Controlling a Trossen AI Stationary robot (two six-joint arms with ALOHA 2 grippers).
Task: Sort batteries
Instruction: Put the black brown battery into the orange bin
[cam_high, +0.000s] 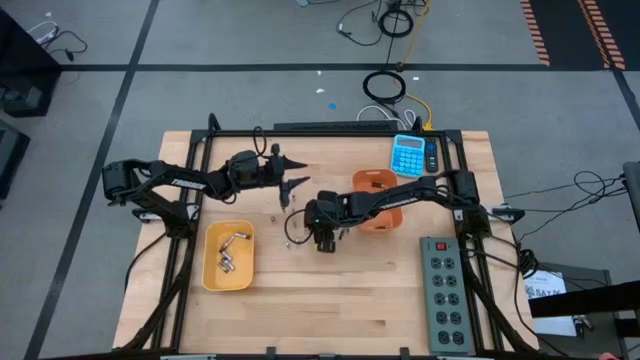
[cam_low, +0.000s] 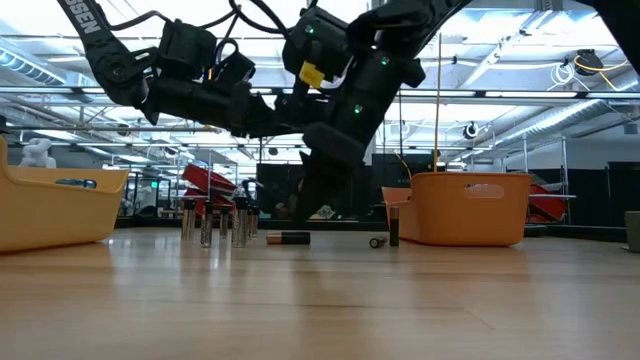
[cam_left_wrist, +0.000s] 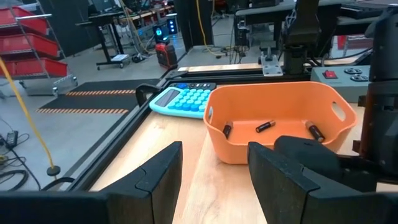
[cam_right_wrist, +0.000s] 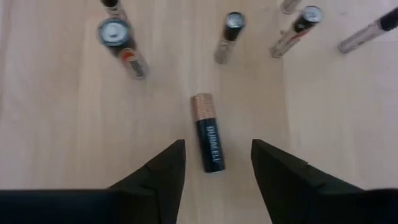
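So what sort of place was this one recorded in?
Probably a robotics lab or workshop: a wooden table on grey carpet with trailing cables, and behind it red storage bins and rolling equipment stands.

Robotics lab / workshop in an industrial hall. Wooden counter (cam_high: 330, 300) w/ black metal frame sits on grey floor marked w/ dark tape lines; loose cables (cam_high: 385, 88) lie behind it, orange-black hazard stripes (cam_high: 560, 30) at far edge. Low view: high ceiling w/ steel trusses, strip lights, pipework. Left wrist view: red bins (cam_left_wrist: 31, 46) on racks, other workstations on rolling stands, hazard-striped floor mat. Power strip (cam_high: 445, 295) and blue calculator (cam_high: 412, 155) on the counter.
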